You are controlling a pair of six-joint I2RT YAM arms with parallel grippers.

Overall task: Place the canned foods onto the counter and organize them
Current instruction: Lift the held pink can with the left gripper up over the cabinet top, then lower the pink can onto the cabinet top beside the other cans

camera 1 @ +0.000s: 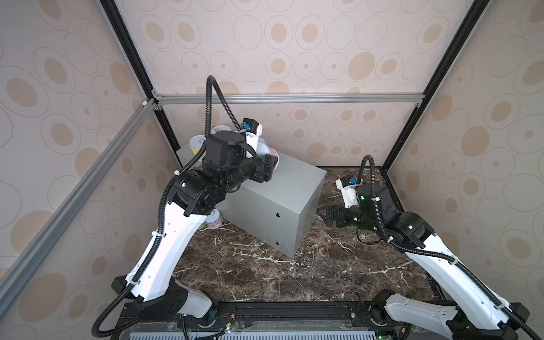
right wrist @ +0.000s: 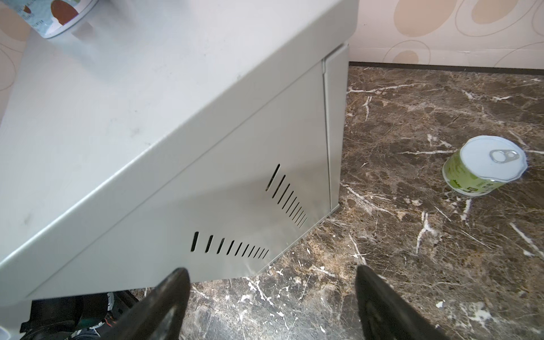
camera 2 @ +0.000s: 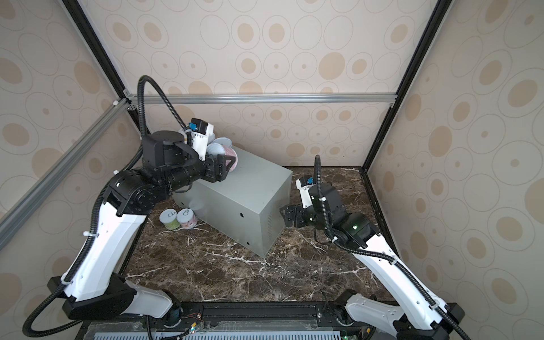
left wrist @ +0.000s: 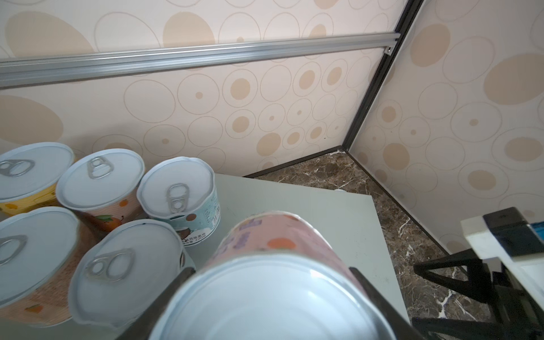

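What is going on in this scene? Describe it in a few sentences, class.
The left hand holds a pink can, tilted, over the grey counter, next to six cans already standing there. The right hand is open and empty, low by the counter's vented side. Two cans sit on the marble floor beside the counter, and a green can stands elsewhere on it.

— Where is the left arm [camera 1: 164, 250]?
— Raised and stretched forward, wrist level, left gripper [camera 2: 227, 165] clamped on a pink can [left wrist: 282, 235].
— And the right arm [camera 1: 435, 265]?
— Low, elbow bent, right gripper [right wrist: 270, 275] aimed toward the middle, jaws spread wide and holding nothing.
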